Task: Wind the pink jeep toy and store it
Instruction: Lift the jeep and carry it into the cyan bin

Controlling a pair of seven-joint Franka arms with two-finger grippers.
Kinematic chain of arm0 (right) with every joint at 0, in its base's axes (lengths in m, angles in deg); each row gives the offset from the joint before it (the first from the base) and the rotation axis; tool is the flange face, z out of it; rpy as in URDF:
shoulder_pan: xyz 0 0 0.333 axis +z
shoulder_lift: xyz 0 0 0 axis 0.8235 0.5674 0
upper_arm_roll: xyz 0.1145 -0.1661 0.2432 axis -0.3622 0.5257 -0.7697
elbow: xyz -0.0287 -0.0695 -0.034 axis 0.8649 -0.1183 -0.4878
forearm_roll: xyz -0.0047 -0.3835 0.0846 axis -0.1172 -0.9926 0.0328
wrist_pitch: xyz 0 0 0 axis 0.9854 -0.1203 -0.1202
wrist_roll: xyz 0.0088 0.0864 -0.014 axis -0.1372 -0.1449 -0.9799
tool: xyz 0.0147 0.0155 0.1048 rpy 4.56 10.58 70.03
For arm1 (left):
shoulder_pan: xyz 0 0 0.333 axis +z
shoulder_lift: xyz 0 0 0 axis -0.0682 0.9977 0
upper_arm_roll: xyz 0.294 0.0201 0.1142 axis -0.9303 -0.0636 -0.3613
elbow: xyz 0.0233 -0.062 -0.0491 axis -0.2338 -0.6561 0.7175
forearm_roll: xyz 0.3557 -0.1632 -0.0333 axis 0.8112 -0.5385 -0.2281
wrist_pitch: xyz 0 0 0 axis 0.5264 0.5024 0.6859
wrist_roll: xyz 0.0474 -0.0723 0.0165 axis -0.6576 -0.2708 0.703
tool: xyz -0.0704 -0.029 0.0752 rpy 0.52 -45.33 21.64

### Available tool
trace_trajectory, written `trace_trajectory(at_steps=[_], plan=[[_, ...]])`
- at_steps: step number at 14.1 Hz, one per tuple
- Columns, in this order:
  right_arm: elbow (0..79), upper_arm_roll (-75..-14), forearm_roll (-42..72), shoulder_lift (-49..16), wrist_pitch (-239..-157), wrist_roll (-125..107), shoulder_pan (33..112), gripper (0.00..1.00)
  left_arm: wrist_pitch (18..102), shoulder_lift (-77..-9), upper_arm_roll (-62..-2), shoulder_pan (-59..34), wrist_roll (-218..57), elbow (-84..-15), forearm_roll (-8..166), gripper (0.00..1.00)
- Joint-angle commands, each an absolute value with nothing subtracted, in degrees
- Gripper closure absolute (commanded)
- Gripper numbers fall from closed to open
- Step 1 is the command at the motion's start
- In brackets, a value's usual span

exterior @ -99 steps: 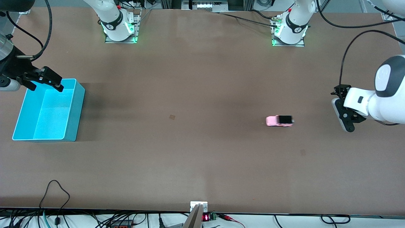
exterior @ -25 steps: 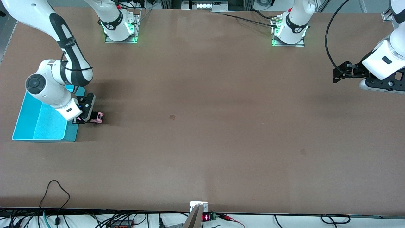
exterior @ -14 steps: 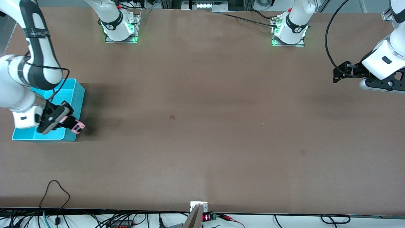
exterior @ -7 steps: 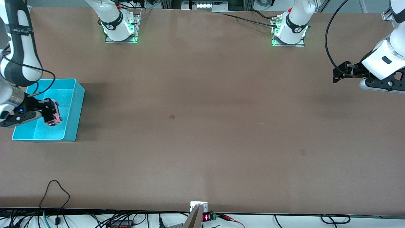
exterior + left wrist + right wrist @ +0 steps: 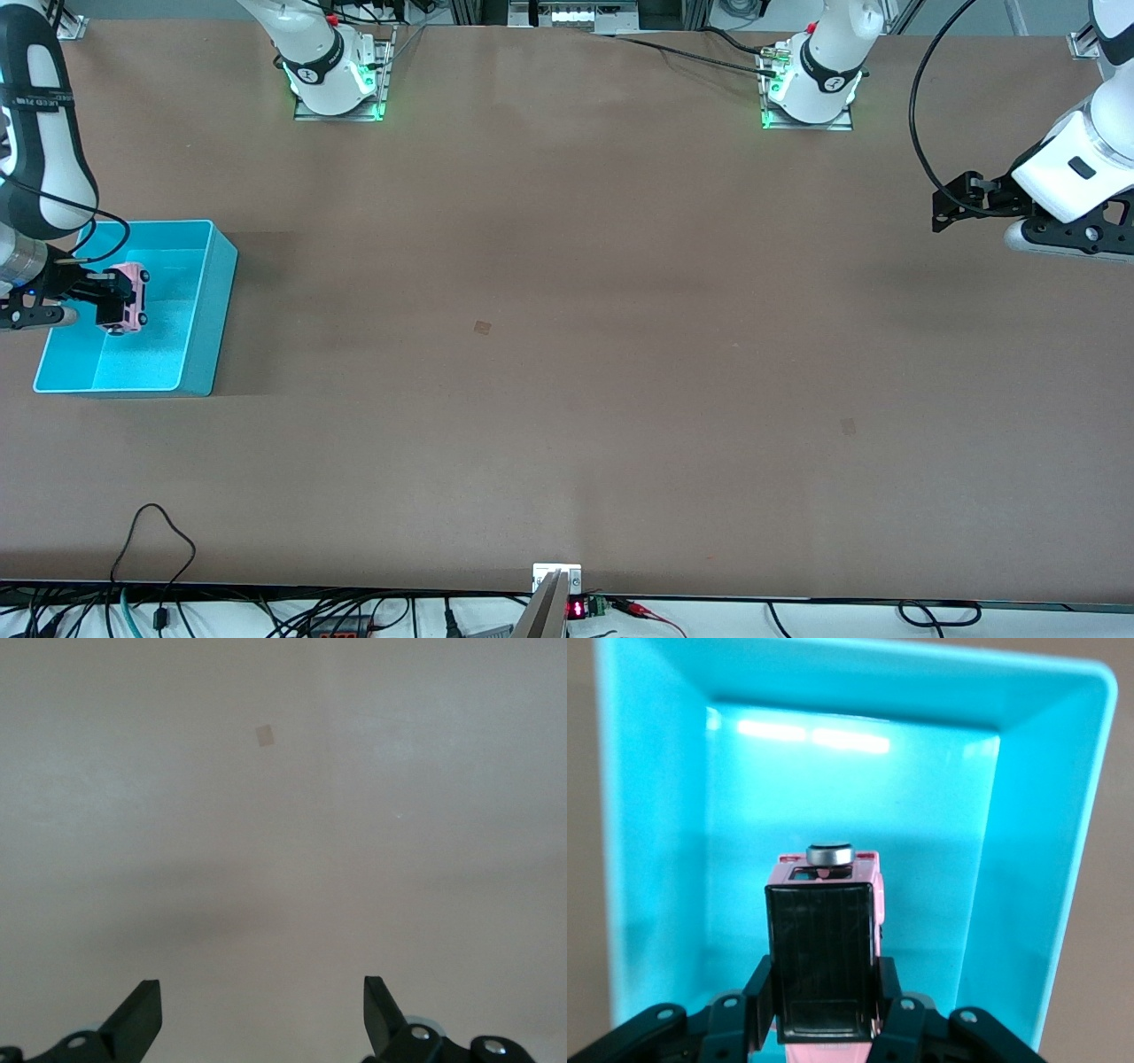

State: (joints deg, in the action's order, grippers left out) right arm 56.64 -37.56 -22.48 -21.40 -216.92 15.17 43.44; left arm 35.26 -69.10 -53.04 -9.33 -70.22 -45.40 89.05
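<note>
My right claw [image 5: 113,301] is clamped on the jeep [image 5: 129,299], fingers [image 5: 757,992] pressed against both sides of its black roof. I hold it in the air over the open bin [image 5: 213,292], which sits on the bench [image 5: 567,354] at my right arm's end. In my right wrist view the jeep [image 5: 828,939] fills the middle, pink body showing around the black roof, a small round silver knob [image 5: 830,853] on the end away from my claw [image 5: 824,1005]. The bin's [image 5: 656,815] turquoise walls frame it on all sides, and its floor shows beneath the jeep. From the front, the jeep hangs over the middle of the bin, its pink side and two dark wheels turned toward the bin's wall that faces the middle of the bench. I cannot tell whether it touches the bin's floor; it looks to be above it.

My left claw [image 5: 948,213] waits up in the air over my left arm's end of the bench, well apart from the bin. Its fingers [image 5: 137,1019] stand wide apart with nothing between them, and my left wrist view shows only bare brown bench [image 5: 283,815] with a small pale square mark [image 5: 264,734] on it.
</note>
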Motion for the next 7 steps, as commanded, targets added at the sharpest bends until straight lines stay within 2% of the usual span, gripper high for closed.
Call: trace_trajectory(at_steps=[1,7], plan=[[60.3,-38.2,-22.2,-20.6,-220.9,14.5,42.3,1.0,34.1,-69.9,-53.1,-9.6,-69.9,-45.4,88.4,0.0],[60.1,-38.3,-19.4,-16.0,-222.1,15.2,41.1,1.0,33.8,-69.9,-52.0,-9.6,-70.0,-44.7,88.4,0.0]])
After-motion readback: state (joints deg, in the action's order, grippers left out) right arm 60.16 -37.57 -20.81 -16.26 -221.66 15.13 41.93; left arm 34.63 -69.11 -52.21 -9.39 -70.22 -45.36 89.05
